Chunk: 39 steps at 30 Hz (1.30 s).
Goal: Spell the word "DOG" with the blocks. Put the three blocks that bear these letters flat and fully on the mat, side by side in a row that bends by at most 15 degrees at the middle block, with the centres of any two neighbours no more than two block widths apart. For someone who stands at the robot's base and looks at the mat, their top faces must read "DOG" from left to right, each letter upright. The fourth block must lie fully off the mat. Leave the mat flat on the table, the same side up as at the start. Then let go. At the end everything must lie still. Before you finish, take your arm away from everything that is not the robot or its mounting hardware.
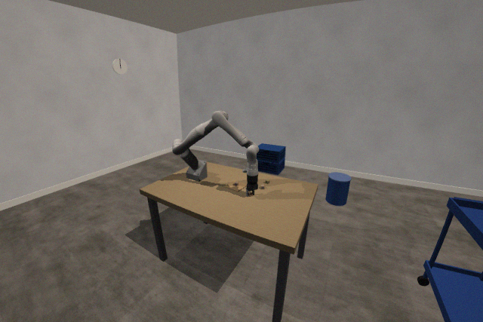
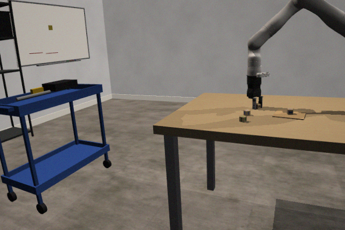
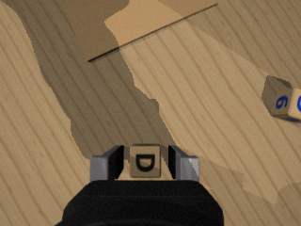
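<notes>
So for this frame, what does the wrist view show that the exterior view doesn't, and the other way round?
Only the wrist view shows the letter D on the block between the fingers, with slight gaps at each side, and blue lettering on a second block. Only the exterior view shows a block already on the mat, two more blocks off it, and the cart and whiteboard. Both show the gripper straddling the D block on the table.
</notes>
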Each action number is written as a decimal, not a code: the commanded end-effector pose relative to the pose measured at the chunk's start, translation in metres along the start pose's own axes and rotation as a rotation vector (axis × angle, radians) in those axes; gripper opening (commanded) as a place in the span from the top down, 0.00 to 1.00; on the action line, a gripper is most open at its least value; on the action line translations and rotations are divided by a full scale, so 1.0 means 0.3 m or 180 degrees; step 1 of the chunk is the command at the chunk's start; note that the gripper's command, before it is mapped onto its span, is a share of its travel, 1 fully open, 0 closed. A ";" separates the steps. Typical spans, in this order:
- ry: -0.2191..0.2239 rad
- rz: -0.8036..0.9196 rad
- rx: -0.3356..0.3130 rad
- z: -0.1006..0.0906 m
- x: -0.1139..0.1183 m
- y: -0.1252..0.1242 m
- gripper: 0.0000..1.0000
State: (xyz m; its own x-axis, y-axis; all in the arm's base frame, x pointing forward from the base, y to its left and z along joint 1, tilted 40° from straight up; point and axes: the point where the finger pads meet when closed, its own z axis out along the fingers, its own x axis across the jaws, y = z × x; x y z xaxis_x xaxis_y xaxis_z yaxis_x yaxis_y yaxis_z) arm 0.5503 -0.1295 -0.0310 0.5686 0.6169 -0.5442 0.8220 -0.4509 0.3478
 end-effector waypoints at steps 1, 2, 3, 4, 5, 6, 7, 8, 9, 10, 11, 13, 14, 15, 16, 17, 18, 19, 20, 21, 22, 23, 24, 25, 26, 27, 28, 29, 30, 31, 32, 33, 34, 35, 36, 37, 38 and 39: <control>0.0004 0.0000 -0.0004 -0.003 0.002 0.001 0.21; 0.0004 0.0000 -0.0004 -0.003 0.002 0.001 0.21; 0.0004 0.0000 -0.0004 -0.003 0.002 0.001 0.21; 0.0004 0.0000 -0.0004 -0.003 0.002 0.001 0.21; 0.0004 0.0000 -0.0004 -0.003 0.002 0.001 0.21; 0.0004 0.0000 -0.0004 -0.003 0.002 0.001 0.21; 0.0004 0.0000 -0.0004 -0.003 0.002 0.001 0.21; 0.0004 0.0000 -0.0004 -0.003 0.002 0.001 0.21; 0.0004 0.0000 -0.0004 -0.003 0.002 0.001 0.21; 0.0004 0.0000 -0.0004 -0.003 0.002 0.001 0.21; 0.0004 0.0000 -0.0004 -0.003 0.002 0.001 0.21; 0.0004 0.0000 -0.0004 -0.003 0.002 0.001 0.21; 0.0004 0.0000 -0.0004 -0.003 0.002 0.001 0.21; 0.0004 0.0000 -0.0004 -0.003 0.002 0.001 0.21; 0.0004 0.0000 -0.0004 -0.003 0.002 0.001 0.51; 0.0004 0.0000 -0.0004 -0.003 0.002 0.001 0.51; 0.0004 0.0000 -0.0004 -0.003 0.002 0.001 0.51; 0.0004 0.0000 -0.0004 -0.003 0.002 0.001 0.51; 0.0004 0.0000 -0.0004 -0.003 0.002 0.001 0.51; 0.0004 0.0000 -0.0004 -0.003 0.002 0.001 0.51; 0.0004 0.0000 -0.0004 -0.003 0.002 0.001 0.51; 0.0004 0.0000 -0.0004 -0.003 0.002 0.001 0.51; 0.0004 0.0000 -0.0004 -0.003 0.002 0.001 0.51; 0.0004 0.0000 -0.0004 -0.003 0.002 0.001 0.51; 0.0004 0.0000 -0.0004 -0.003 0.002 0.001 0.51; 0.0004 0.0000 -0.0004 -0.003 0.002 0.001 0.51; 0.0004 0.0000 -0.0004 -0.003 0.002 0.001 0.51; 0.0004 0.0000 -0.0004 -0.003 0.002 0.001 0.51; 0.0004 0.0000 -0.0004 -0.003 0.002 0.001 0.51; 0.0004 0.0000 -0.0004 -0.003 0.002 0.001 0.51; 0.0004 0.0000 -0.0004 -0.003 0.002 0.001 0.51; 0.0004 0.0000 -0.0004 -0.003 0.002 0.001 0.51; 0.0004 0.0000 -0.0004 -0.003 0.002 0.001 0.51; 0.0004 0.0000 -0.0004 -0.003 0.002 0.001 0.51; 0.0004 0.0000 -0.0004 -0.003 0.002 0.001 0.51; 0.0004 0.0000 -0.0004 -0.003 0.002 0.001 0.51; 0.0004 0.0000 -0.0004 -0.003 0.002 0.001 0.51; 0.0004 0.0000 -0.0004 -0.003 0.002 0.001 0.51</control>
State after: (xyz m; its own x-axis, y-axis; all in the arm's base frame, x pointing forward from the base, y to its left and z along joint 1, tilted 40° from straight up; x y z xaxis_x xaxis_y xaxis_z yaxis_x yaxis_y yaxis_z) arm 0.5503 -0.1295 -0.0311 0.5686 0.6168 -0.5442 0.8220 -0.4509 0.3478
